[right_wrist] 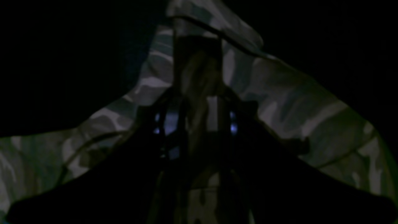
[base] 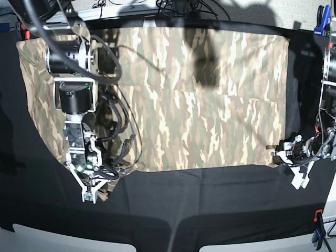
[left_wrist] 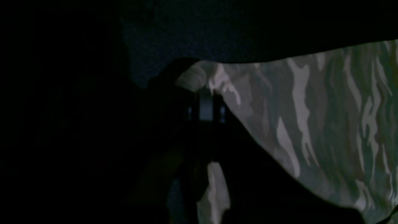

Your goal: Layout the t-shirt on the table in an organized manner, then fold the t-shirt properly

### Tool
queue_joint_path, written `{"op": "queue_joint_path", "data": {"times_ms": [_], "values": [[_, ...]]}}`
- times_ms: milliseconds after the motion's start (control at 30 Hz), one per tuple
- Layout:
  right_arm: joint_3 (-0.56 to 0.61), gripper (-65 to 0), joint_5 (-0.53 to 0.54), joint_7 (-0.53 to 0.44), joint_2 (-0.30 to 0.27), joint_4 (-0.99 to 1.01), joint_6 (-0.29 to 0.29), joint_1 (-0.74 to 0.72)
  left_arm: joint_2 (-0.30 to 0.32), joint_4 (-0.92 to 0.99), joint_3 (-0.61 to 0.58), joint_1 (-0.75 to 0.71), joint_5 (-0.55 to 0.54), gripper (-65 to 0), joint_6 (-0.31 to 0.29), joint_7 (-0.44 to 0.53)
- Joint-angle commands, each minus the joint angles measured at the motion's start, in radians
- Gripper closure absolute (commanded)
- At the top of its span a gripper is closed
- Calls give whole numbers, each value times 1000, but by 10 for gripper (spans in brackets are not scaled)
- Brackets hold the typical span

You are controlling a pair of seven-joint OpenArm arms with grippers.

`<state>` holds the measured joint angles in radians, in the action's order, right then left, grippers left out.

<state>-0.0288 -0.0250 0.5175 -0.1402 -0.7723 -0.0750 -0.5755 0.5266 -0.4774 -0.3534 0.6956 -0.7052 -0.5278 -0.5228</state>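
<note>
The camouflage t-shirt (base: 199, 105) lies spread flat across the far half of the black table (base: 210, 205). Its near hem runs straight from left to right. My left gripper (base: 278, 153), at the right in the base view, is shut on the t-shirt's near right corner. In the left wrist view the cloth (left_wrist: 326, 124) fans away from the closed left gripper (left_wrist: 199, 85). My right gripper (base: 98, 184), at the left in the base view, is part open at the t-shirt's near left corner. In the right wrist view, bunched cloth (right_wrist: 295, 105) drapes around the right gripper (right_wrist: 199, 65).
A blue clamp (base: 319, 21) stands at the far right edge. An orange and blue clamp (base: 316, 226) sits at the near right corner. Cables (base: 173, 6) lie behind the table. The right arm's body (base: 73, 68) hangs over the shirt's left part.
</note>
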Motion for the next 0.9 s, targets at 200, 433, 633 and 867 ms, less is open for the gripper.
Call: {"op": "queue_joint_path", "data": {"times_ms": [200,433,633,867], "values": [[-3,-340,2,-23,2,-16,-95,-45,17,-13,6,39,-10,0,0,28],[-3,-356,2,23,2,-16,-93,-31,17,-13,6,39,-10,0,0,28],[-3,-355,2,39,2,-16,-89,8,17,-13,6,38,-10,0,0,27],[-3,-319,1,67,2,-17,-66,-17,17,-13,6,39,-10,0,0,27]]}}
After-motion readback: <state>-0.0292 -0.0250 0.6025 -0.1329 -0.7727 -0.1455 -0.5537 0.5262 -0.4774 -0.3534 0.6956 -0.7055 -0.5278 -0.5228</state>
